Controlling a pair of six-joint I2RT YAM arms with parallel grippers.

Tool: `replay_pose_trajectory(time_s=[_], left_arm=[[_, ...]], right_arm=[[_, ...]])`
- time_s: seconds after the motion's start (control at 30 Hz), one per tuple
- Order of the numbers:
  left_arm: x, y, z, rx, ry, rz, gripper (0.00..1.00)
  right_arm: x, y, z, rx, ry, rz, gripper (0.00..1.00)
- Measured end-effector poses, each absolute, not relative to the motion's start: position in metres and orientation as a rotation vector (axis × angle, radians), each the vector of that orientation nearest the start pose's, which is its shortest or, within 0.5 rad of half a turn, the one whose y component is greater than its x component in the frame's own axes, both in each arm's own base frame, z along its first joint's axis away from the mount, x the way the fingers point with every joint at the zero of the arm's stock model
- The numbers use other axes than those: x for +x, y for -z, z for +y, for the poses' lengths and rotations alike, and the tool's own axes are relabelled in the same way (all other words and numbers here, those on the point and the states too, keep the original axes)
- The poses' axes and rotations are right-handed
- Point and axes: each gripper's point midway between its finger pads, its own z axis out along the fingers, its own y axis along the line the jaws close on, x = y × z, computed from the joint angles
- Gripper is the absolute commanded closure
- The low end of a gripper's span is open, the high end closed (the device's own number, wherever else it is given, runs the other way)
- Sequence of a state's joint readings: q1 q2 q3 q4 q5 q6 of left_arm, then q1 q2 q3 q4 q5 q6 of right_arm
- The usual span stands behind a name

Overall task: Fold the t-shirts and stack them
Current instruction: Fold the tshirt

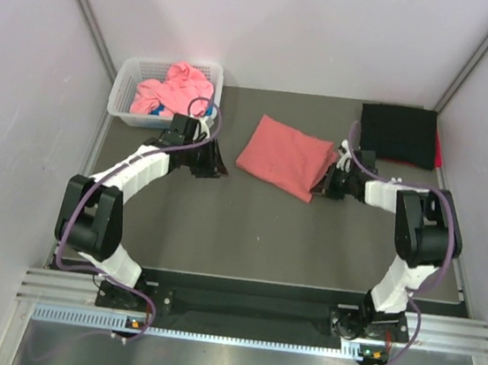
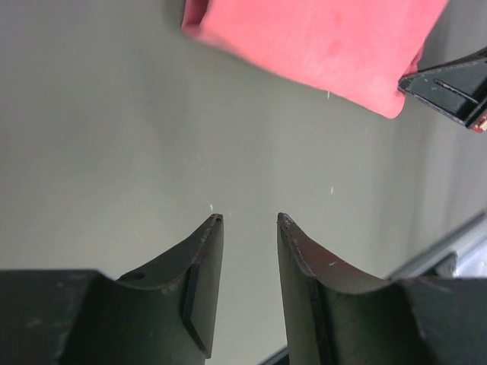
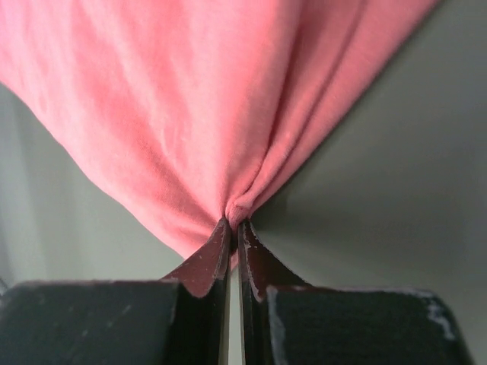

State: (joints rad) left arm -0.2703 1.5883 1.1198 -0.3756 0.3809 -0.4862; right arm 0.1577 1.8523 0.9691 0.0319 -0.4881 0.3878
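A salmon-red t-shirt (image 1: pixel 285 156) lies folded in the middle of the dark table. My right gripper (image 1: pixel 322 185) is shut on a pinch of its right edge. In the right wrist view the cloth (image 3: pixel 190 99) bunches into a fold between the closed fingertips of the right gripper (image 3: pixel 234 223). My left gripper (image 1: pixel 215 166) stands open just left of the shirt, apart from it. In the left wrist view the left gripper (image 2: pixel 249 220) has bare table between its fingers, and the shirt (image 2: pixel 319 42) lies ahead. A black t-shirt (image 1: pixel 399 135) lies folded at the back right. A pink t-shirt (image 1: pixel 180 86) is crumpled in the basket.
The white lattice basket (image 1: pixel 126 88) stands at the back left, just behind my left arm. A strip of red cloth (image 1: pixel 437 153) shows under the black shirt's right side. Light walls close in the table on both sides.
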Motion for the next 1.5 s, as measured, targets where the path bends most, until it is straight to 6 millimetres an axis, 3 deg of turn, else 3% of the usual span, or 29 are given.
replay_pose_trajectory(time_s=[0.1, 0.27, 0.43, 0.7, 1.07, 1.13, 1.17, 1.23, 1.4, 1.5], left_arm=[[0.341, -0.109, -0.194, -0.065, 0.86, 2.534, 0.59], [0.327, -0.102, -0.215, 0.018, 0.934, 2.537, 0.56], [0.342, -0.089, -0.231, 0.066, 0.952, 2.492, 0.55], [0.366, -0.055, -0.229, 0.066, 0.876, 2.486, 0.53], [0.411, -0.042, -0.245, 0.168, 0.867, 2.436, 0.56], [0.414, -0.038, -0.247, 0.184, 0.872, 2.438, 0.61], [0.415, -0.037, -0.248, 0.192, 0.877, 2.438, 0.8], [0.416, -0.036, -0.25, 0.21, 0.887, 2.437, 0.98], [0.41, -0.035, -0.252, 0.226, 0.912, 2.452, 1.0], [0.396, -0.033, -0.248, 0.194, 0.915, 2.488, 1.0]], right_arm=[[0.354, -0.021, 0.151, 0.064, -0.809, 2.504, 1.0], [0.304, -0.02, 0.139, 0.091, -0.771, 2.551, 0.71], [0.278, -0.03, 0.125, 0.142, -0.696, 2.57, 0.5], [0.282, -0.06, 0.114, 0.17, -0.618, 2.481, 0.46], [0.285, -0.066, 0.109, 0.185, -0.582, 2.455, 0.43], [0.286, -0.069, 0.108, 0.183, -0.58, 2.441, 0.43], [0.286, -0.07, 0.108, 0.18, -0.579, 2.436, 0.43], [0.287, -0.071, 0.107, 0.177, -0.577, 2.433, 0.43], [0.288, -0.07, 0.103, 0.181, -0.563, 2.432, 0.44], [0.29, -0.071, 0.101, 0.181, -0.556, 2.432, 0.43]])
